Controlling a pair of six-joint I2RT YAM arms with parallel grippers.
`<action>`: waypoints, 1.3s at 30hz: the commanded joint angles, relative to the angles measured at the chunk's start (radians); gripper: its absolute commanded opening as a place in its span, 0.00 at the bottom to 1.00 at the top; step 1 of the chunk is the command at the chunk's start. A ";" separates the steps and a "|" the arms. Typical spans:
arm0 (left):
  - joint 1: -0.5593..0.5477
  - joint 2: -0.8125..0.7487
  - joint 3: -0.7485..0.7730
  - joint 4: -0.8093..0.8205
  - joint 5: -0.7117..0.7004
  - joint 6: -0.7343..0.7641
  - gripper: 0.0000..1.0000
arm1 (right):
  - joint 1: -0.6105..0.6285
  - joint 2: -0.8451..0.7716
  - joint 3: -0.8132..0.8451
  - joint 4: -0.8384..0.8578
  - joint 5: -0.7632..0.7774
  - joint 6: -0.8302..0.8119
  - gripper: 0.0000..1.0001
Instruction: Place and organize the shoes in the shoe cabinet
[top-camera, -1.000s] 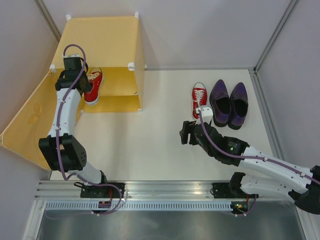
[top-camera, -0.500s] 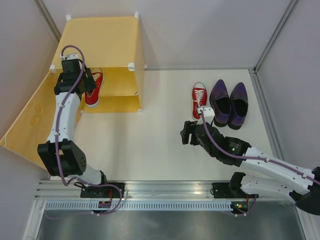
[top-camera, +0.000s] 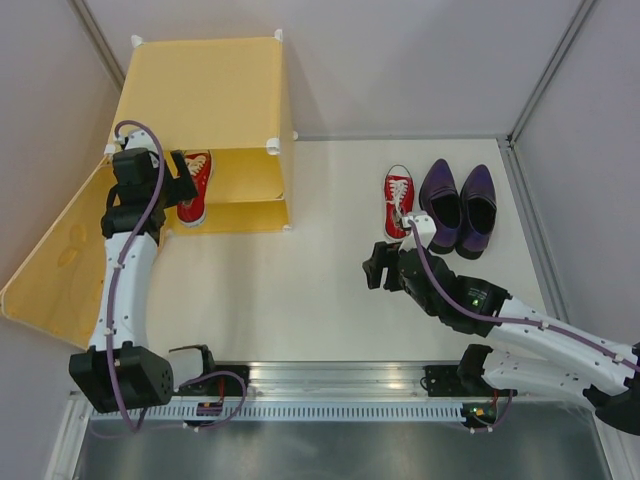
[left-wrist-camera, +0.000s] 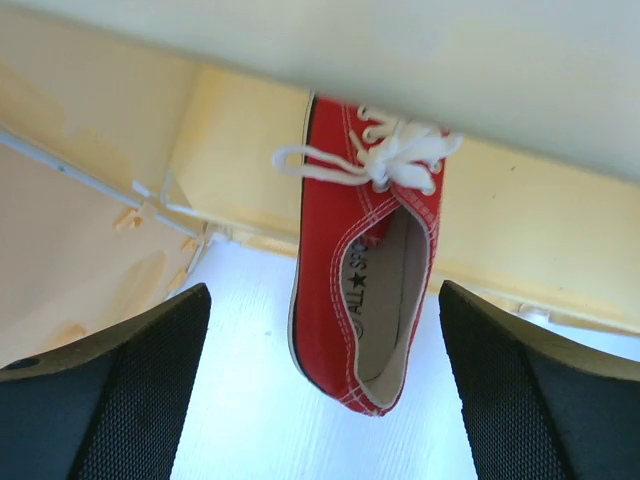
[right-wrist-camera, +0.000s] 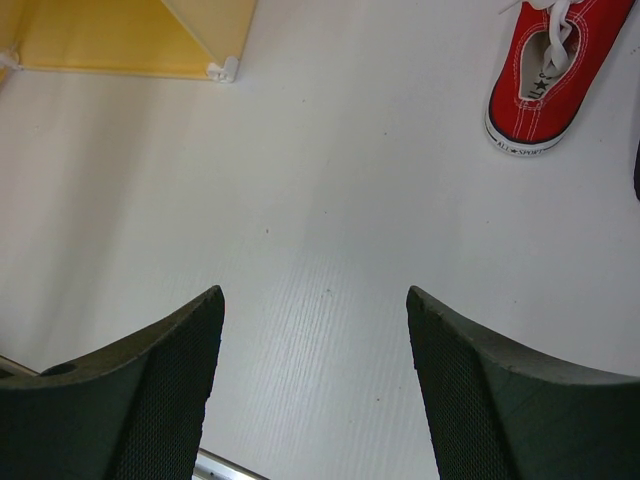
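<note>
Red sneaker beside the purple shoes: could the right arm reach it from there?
Probably yes. The right gripper is open and empty, only bare table lies between it and the red sneaker, and the purple shoes sit on its far side.

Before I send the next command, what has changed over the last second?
The left gripper opened, let go of the red sneaker and drew back; the sneaker lies toe-first in the cabinet, which shifted slightly right. Unchanged: right gripper open over the table, second sneaker and purple shoes.
</note>
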 joint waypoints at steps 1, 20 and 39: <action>0.001 0.003 0.024 0.113 0.050 -0.005 0.96 | -0.001 -0.007 -0.006 0.002 -0.005 0.001 0.78; 0.001 -0.035 0.036 0.107 0.121 -0.016 0.97 | -0.003 -0.038 -0.019 0.001 -0.001 -0.013 0.78; 0.000 -0.265 -0.369 0.245 0.115 0.024 1.00 | -0.001 -0.092 -0.077 0.036 -0.039 -0.008 0.78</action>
